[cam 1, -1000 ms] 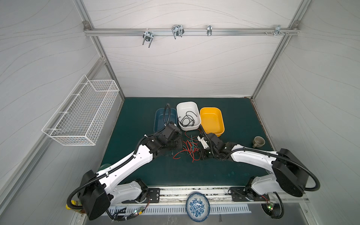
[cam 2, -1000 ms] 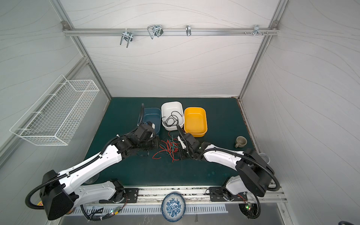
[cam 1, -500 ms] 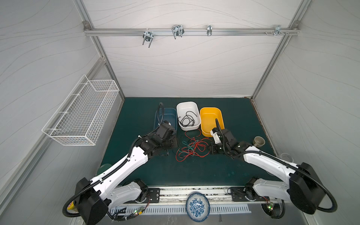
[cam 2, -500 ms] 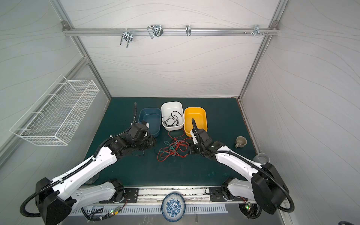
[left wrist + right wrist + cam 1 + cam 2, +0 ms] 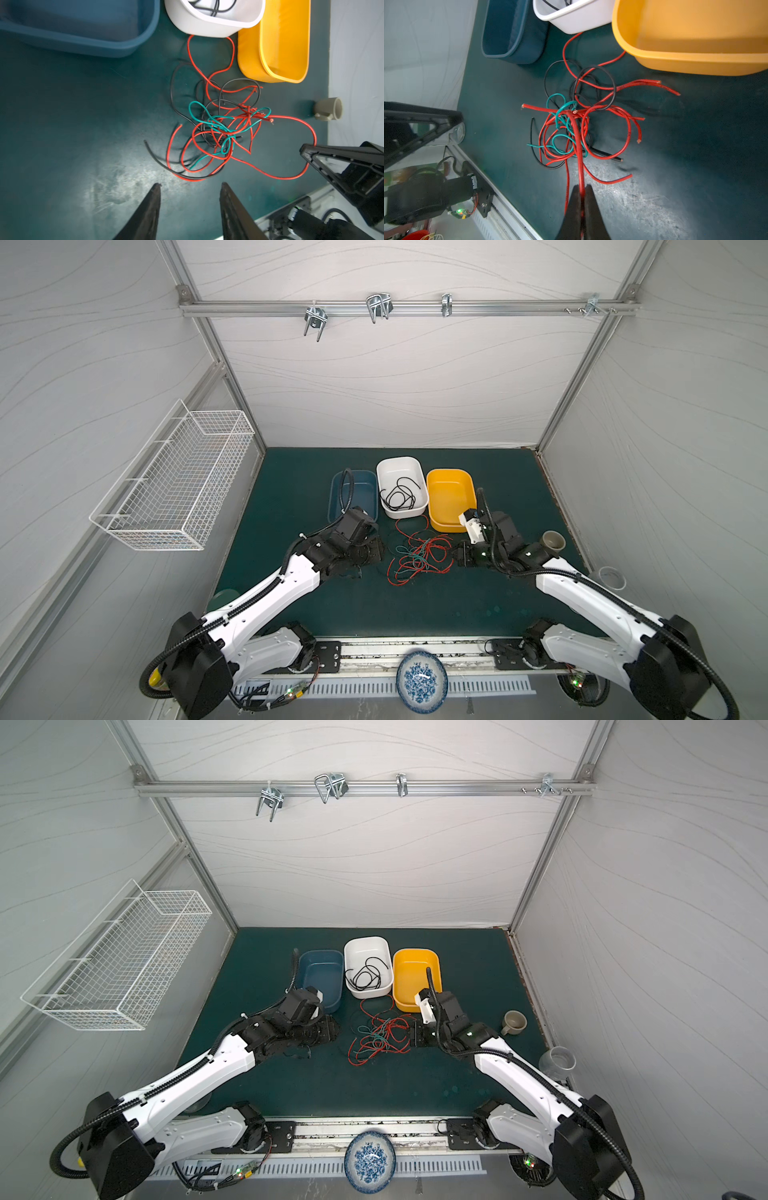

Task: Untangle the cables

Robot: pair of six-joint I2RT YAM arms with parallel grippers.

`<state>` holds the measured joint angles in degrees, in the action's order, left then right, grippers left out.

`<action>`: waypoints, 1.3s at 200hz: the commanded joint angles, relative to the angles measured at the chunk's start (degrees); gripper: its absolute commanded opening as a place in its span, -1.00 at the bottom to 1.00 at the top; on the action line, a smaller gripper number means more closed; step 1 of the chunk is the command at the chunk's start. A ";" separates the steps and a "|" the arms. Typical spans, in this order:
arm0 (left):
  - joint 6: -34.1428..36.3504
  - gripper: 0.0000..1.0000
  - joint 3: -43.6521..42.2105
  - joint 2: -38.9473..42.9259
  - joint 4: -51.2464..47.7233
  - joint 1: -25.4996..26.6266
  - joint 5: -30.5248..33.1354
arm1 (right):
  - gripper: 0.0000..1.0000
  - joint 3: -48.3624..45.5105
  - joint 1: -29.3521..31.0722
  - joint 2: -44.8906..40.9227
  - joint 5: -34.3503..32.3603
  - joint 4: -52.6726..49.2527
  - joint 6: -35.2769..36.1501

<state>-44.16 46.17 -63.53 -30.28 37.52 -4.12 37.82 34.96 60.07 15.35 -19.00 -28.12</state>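
Your left gripper (image 5: 190, 185) has let go: fingers apart, empty, backed off. Your right gripper (image 5: 581, 186) stays pinched on one red cable (image 5: 578, 145). The cables (image 5: 419, 558) lie spread just before the white bin (image 5: 398, 459), looser but still crossed.

Dark green surface (image 5: 415, 605), scuffed pale in patches. Three bins stood side by side toward the back: blue bin (image 5: 362, 492), white bin (image 5: 405, 513), yellow bin (image 5: 451, 497), with the white one set slightly farther back. Just in front of them lay the cables (image 5: 419, 560), a loose tangle of red, black and teal. One red loop reached the white bin's foot. A beige mug (image 5: 552, 541) sat well off to the right.
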 commanded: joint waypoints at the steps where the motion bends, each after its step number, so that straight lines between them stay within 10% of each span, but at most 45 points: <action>1: -2.37 0.03 -1.45 -0.63 7.17 1.13 -3.30 | -1.00 3.35 1.19 -1.78 4.22 0.11 1.72; 260: -6.11 -0.02 -6.49 -19.12 26.41 9.31 -3.53 | -1.00 12.65 9.25 -5.22 5.61 -1.86 5.34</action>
<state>-49.95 39.97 -81.23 -6.24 46.57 -8.64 48.18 43.83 56.47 20.27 -20.16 -23.94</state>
